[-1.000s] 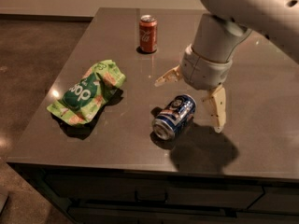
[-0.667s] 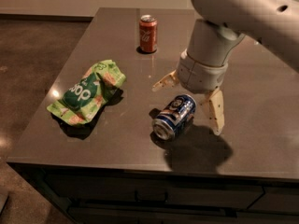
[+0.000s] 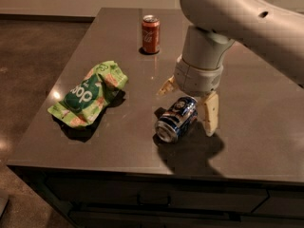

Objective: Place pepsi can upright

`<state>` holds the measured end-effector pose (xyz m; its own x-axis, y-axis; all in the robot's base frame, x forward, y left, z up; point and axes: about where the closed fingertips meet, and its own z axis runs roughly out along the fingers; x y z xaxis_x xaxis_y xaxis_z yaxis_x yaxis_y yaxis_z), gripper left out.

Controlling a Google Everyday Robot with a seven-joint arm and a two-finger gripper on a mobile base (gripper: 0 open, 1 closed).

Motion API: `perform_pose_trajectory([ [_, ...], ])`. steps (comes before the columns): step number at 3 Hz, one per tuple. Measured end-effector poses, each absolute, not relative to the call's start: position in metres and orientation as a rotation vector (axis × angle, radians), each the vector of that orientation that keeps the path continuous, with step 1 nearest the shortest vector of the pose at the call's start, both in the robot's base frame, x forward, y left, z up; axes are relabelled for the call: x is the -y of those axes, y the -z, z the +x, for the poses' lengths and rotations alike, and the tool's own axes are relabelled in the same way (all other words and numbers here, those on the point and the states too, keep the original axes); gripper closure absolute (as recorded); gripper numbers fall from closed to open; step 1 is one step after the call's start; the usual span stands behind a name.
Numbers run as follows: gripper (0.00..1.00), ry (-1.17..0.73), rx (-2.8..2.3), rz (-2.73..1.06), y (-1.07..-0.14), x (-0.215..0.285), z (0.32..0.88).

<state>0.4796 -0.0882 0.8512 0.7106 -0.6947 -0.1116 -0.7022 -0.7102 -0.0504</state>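
The pepsi can (image 3: pixel 176 119) is dark blue with silver ends and lies on its side on the grey table (image 3: pixel 118 141), its silver end pointing to the front left. My gripper (image 3: pixel 187 101) hangs right over the can's far end. Its fingers are spread wide: one tan finger (image 3: pixel 210 113) stands to the right of the can, the other (image 3: pixel 166 86) shows at the upper left. The jaws are open and straddle the can and are starting to close on it.
A red cola can (image 3: pixel 150 34) stands upright at the back of the table. A crumpled green chip bag (image 3: pixel 89 93) lies to the left. The table's front edge (image 3: pixel 142 172) is close below the pepsi can. My arm covers the right back part.
The arm has shifted slightly left and lower over the pepsi can. The can has not moved and still lies on its side.
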Motion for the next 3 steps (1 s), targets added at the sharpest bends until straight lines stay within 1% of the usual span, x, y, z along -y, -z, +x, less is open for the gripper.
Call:
perform_pose_trajectory([
  [1,0.39,-0.118,-1.206,-2.823,-0.846,0.089,0.484],
  [2,0.61,-0.062,-1.239,-2.791,-0.855,0.093,0.488],
  [3,0.85,0.090,-1.278,-2.712,-0.879,0.106,0.503],
])
